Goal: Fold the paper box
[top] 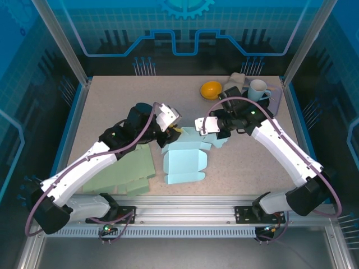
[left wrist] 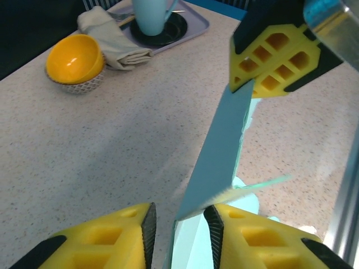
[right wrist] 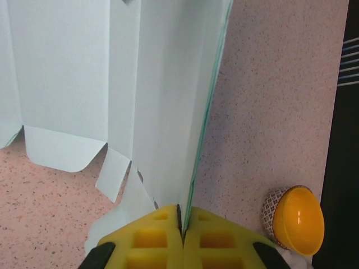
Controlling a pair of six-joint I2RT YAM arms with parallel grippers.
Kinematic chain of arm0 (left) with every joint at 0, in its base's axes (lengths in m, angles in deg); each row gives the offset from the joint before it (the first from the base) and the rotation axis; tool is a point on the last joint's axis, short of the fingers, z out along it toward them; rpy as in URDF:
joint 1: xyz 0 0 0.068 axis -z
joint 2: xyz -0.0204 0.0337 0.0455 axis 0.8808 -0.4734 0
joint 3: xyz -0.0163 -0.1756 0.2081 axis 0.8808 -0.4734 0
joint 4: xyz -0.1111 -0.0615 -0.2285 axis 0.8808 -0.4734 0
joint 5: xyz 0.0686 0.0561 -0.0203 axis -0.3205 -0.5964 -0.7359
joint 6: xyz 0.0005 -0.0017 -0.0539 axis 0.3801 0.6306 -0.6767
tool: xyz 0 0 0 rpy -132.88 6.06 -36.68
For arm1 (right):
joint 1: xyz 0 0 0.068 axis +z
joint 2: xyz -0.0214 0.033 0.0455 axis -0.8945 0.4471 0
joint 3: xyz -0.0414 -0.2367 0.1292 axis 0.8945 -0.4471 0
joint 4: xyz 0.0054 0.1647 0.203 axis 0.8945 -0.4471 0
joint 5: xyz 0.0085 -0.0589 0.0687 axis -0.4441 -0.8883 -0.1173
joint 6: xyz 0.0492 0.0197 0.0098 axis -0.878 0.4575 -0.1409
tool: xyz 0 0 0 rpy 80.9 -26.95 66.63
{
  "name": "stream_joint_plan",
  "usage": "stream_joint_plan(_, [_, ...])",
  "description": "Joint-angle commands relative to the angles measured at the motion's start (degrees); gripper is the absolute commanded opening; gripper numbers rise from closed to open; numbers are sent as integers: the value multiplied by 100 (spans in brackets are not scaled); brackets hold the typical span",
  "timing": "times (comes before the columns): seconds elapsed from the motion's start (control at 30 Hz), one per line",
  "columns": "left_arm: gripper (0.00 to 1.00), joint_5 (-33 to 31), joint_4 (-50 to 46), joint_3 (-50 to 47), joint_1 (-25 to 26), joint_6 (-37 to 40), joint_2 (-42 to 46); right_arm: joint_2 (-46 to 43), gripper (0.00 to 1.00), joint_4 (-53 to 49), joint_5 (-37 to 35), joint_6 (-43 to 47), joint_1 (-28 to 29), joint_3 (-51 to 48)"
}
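Yellow honeycomb finger pads (left wrist: 120, 238), left gripper (left wrist: 179, 218): jaws apart, straddling the lower edge of a raised flap (left wrist: 219, 151). The flap leans on one pad, with a clear gap to the other. No pinch yet.

Right gripper (right wrist: 180, 216): jaws pressed together on the upper edge of the same flap, holding it upright.

Item: light blue paper box (top: 184, 162), thin card, part-formed. It lies at mid-table between my two arms, just beside a stack of flat green card blanks (top: 120, 171). The flap stands at its far end.

Hazards, as I judge them:
1. Closing my left jaws off-centre would drag the flap sideways and crease it away from its scored fold.
2. Two holds share one thin panel; if either arm pulls against the other, the card may tear or buckle between them.
3. My right hold sits on the very edge; a tug may slip it free and let the flap drop.
4. Nothing pins the box body; it may slide on the speckled tabletop (top: 241, 162) toward the green blanks.
5. Orange-yellow bowl (left wrist: 74, 59) stands well apart; little risk.
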State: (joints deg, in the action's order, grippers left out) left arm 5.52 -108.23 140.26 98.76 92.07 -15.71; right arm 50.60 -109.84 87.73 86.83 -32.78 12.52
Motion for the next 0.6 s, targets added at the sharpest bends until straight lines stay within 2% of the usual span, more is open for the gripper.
stream_joint_plan(0.0, [35, -614, 486, -146, -150, -555, 348, 254, 0, 103, -652, -371, 123, 27])
stream_joint_plan(0.13, [35, -799, -28, -238, -760, -1981, 661, 424, 0, 254, -971, -798, -26, 135])
stream_joint_plan(0.2, [33, -939, -319, -425, -840, -2593, 835, 602, 0, 295, -1114, -1183, -129, 271])
stream_joint_plan(0.27, [33, -644, -398, -702, -843, -3025, 957, 870, 0, 200, -1269, -1496, -211, 419])
stream_joint_plan(0.4, [34, 430, 429, -1548, -790, -3644, 1139, 1411, 0, 99, -1419, -1972, -339, 638])
stream_joint_plan(0.57, [34, 590, 1324, -1890, -514, -3864, 884, 1885, 0, 38, -1146, -2433, -497, 810])
